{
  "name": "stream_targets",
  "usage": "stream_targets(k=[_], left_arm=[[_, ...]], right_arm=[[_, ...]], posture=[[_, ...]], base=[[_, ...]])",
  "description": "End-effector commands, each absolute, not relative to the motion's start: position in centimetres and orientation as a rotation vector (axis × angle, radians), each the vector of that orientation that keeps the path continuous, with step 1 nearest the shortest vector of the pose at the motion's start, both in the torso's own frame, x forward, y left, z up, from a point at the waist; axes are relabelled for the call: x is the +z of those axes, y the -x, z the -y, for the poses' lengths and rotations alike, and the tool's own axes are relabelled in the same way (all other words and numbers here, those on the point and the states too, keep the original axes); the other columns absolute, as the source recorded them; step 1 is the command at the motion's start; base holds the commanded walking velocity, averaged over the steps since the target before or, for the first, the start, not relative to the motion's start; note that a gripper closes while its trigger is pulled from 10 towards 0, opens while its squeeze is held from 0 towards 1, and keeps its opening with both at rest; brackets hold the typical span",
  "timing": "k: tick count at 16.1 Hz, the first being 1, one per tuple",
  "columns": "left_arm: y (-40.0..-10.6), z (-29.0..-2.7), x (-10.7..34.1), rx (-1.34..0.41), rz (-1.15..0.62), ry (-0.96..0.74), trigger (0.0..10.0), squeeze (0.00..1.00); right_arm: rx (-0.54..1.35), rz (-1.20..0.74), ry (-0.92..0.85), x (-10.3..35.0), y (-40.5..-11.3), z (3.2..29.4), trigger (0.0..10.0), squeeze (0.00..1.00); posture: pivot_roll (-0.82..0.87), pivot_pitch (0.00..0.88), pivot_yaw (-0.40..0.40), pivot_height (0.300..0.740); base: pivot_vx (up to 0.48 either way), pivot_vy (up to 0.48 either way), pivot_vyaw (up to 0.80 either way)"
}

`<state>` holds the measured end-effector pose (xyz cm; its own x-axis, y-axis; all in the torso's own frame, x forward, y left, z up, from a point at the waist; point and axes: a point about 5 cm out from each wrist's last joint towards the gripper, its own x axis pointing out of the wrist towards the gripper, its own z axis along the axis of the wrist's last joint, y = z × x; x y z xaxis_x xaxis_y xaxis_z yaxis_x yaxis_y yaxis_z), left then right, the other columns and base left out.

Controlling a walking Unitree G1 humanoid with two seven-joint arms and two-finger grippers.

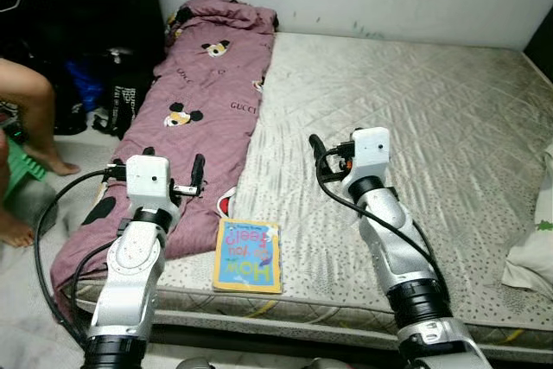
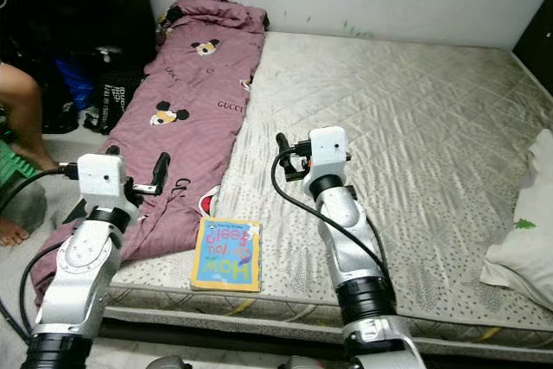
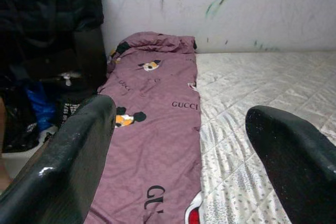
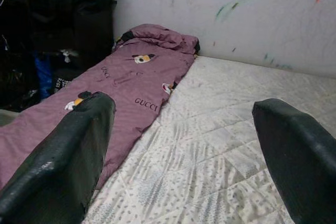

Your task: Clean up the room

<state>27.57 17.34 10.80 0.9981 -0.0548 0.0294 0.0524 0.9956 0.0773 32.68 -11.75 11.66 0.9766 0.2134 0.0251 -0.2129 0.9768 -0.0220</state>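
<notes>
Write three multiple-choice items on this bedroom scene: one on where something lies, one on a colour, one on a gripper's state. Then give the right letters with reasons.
1. Where does the thin colourful children's book lie?
A. On the floor by the wall
B. On the near edge of the pale quilted mattress, beside the blanket
C. On the white pillow

2. What colour is the long cartoon-print blanket?
A. Mauve-purple
B. Green
C. Orange

3. How do the left gripper and the right gripper stand?
A. Both open, holding nothing
B. Left shut on the book
C. Right shut on the blanket

Answers:
1 B, since the book rests flat at the mattress's front edge next to the blanket's lower end.
2 A, as the fabric reads purple in every view.
3 A, because each wrist view shows two black fingers spread wide with only bedding between them.
</notes>
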Motion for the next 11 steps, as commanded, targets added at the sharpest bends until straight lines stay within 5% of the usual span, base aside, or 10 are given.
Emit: stream_targets(k=[1,4,11], left_arm=[[-27.70,-17.20,10.99,-0.060,0.040,-0.088,10.0,0.00],[-27.83,-17.18,11.03,-0.062,0.040,-0.086,10.0,0.00],[-27.91,-17.13,11.06,-0.060,0.042,-0.083,10.0,0.00]], right_arm=[[0.188,0.019,0.014,11.75,-32.99,12.33,10.0,0.00],[0.186,0.027,0.016,11.91,-33.08,12.33,10.0,0.00],[0.190,0.031,0.024,11.96,-33.16,12.29,10.0,0.00]], posture=[[-0.08,0.000,-0.022,0.740],[-0.08,0.000,-0.021,0.740],[-0.08,0.000,-0.023,0.740]], base=[[0.000,0.000,-0.80],[0.000,-0.081,-0.72],[0.000,-0.267,0.00]])
